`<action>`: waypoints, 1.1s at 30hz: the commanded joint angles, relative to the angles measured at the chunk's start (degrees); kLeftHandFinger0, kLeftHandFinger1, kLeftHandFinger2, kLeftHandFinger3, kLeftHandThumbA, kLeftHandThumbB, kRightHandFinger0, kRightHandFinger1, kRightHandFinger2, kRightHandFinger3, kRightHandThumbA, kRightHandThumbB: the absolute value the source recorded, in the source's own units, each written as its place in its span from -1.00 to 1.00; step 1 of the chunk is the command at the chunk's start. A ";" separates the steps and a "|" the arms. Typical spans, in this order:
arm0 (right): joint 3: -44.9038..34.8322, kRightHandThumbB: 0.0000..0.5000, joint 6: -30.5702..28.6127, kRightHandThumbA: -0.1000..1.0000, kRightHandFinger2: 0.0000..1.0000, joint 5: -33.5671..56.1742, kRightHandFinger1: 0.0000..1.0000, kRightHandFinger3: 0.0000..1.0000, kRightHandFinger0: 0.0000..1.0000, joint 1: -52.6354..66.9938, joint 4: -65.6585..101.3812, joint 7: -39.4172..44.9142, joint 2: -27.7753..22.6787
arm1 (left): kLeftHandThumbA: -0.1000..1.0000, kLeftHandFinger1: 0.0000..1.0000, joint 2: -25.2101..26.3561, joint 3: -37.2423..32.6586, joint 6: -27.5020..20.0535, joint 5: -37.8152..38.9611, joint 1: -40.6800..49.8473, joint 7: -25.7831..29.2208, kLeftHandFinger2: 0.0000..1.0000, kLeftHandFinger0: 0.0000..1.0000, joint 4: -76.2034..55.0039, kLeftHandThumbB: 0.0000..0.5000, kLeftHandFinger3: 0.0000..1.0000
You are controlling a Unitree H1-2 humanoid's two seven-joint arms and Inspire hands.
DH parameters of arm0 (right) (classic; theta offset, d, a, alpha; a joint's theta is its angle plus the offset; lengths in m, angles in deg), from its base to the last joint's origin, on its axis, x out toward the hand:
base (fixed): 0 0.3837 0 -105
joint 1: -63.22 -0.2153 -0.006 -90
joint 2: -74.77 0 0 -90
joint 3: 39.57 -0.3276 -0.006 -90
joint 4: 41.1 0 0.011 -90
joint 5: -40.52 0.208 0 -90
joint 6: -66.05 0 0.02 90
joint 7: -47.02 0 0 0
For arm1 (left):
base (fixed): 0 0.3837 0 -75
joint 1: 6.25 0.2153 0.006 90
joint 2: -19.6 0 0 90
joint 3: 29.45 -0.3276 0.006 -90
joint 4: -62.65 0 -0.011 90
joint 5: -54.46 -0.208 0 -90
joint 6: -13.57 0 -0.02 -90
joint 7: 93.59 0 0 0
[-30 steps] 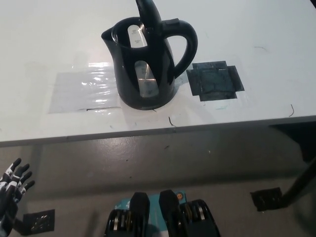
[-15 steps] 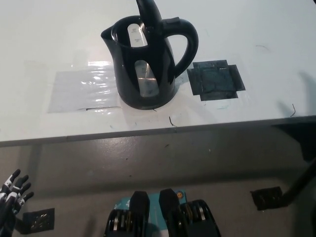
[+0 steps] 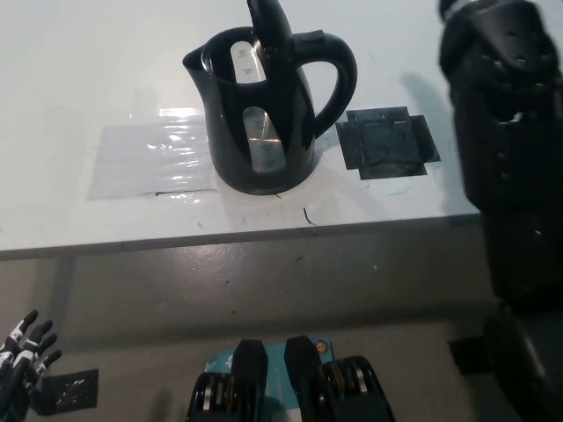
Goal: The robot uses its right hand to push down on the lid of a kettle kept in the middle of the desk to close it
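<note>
Black plastic kettle (image 3: 264, 114) standing upright in the middle of the white desk (image 3: 70, 70), near the front edge, spout toward the robot's left and handle (image 3: 339, 75) toward its right. Its lid (image 3: 268, 22) is raised, tipped up on the handle side, so the open mouth and the pale water gauge inside are visible. Beside the kettle on the spout side lies a patch of clear shiny tape (image 3: 149, 158); on the handle side, close to the base but not touching it, lies a cross-shaped patch of dark tape (image 3: 387, 142).

Black right arm (image 3: 506, 132) rising along the right border above the desk, well apart from the kettle; whether its hand is open or closed cannot be told from this view. White left hand (image 3: 22, 352) resting low at the lower left corner, below desk level, holding nothing, fingers spread apart. Grey floor (image 3: 264, 281) fills the foreground, with a small dark plate (image 3: 69, 393) just beside the left hand.
</note>
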 commanded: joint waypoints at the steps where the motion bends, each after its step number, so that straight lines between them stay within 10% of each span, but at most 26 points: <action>1: 0.91 -0.92 -10.81 0.54 1.00 -2.61 1.00 1.00 1.00 -6.74 -6.14 -0.10 1.88 | 0.37 1.00 0.54 0.20 -1.22 0.99 0.27 -1.41 1.00 1.00 -0.84 -0.61 1.00; 33: -0.24 -0.75 -23.46 0.36 1.00 -3.71 1.00 1.00 1.00 -10.12 -31.03 -2.86 10.95 | 0.35 1.00 -0.35 -1.38 -1.47 0.57 1.60 -2.02 1.00 1.00 -1.24 -0.62 1.00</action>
